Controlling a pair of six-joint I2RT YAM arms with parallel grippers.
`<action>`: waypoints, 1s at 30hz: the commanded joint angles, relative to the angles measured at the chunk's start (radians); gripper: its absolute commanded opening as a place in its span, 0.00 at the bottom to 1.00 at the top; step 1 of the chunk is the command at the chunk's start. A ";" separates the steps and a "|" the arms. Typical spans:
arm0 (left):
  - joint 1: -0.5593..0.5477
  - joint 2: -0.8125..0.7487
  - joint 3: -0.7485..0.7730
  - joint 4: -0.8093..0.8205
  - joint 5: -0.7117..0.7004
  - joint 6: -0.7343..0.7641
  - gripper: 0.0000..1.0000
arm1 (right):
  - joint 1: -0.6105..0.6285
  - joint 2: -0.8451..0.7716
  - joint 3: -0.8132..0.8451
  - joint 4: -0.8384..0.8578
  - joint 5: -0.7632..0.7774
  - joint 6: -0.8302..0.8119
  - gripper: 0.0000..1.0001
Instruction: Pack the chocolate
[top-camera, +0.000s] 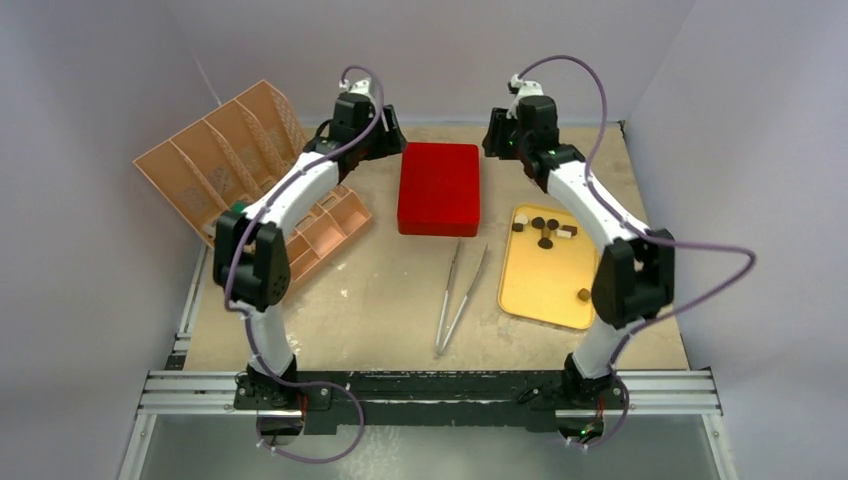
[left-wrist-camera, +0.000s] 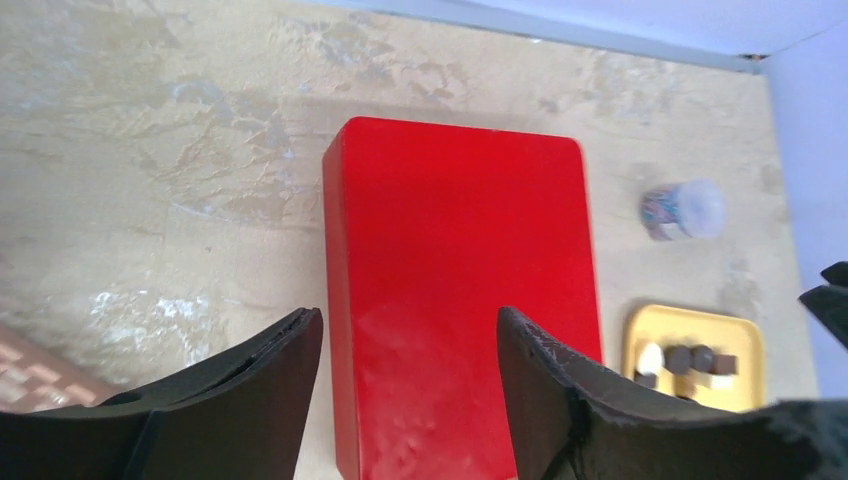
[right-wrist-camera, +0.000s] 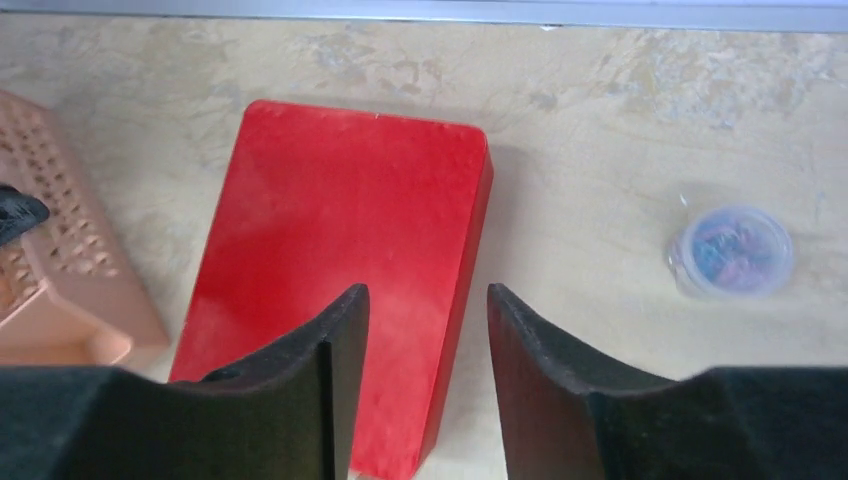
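Observation:
The chocolate (top-camera: 543, 228) is a small cluster of dark and pale pieces at the far end of a yellow tray (top-camera: 535, 285), with one tan piece (top-camera: 583, 294) apart near the tray's right edge. The left wrist view also catches the chocolate (left-wrist-camera: 690, 358) on that tray (left-wrist-camera: 700, 320). A closed red box (top-camera: 438, 188) lies flat mid-table. My left gripper (top-camera: 388, 133) hovers at the box's far left corner, open and empty (left-wrist-camera: 408, 315) over the lid (left-wrist-camera: 465, 260). My right gripper (top-camera: 496, 135) hangs at the far right corner, open and empty (right-wrist-camera: 427, 292) above the box's right edge (right-wrist-camera: 340, 260).
Metal tweezers (top-camera: 460, 295) lie in front of the box, left of the tray. A peach slotted organizer (top-camera: 230, 165) stands at the left, with its corner (right-wrist-camera: 60, 250) showing in the right wrist view. A small clear round jar (right-wrist-camera: 732, 250) sits right of the box near the back wall.

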 joint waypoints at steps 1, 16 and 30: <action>0.009 -0.180 -0.083 0.009 0.008 0.042 0.65 | -0.002 -0.194 -0.163 0.036 -0.025 0.040 0.58; 0.002 -0.664 -0.444 0.054 0.132 0.040 0.71 | -0.001 -0.755 -0.491 -0.065 -0.132 0.065 0.99; 0.003 -0.976 -0.688 0.130 0.058 0.016 0.72 | -0.001 -0.912 -0.638 -0.102 -0.219 0.169 0.99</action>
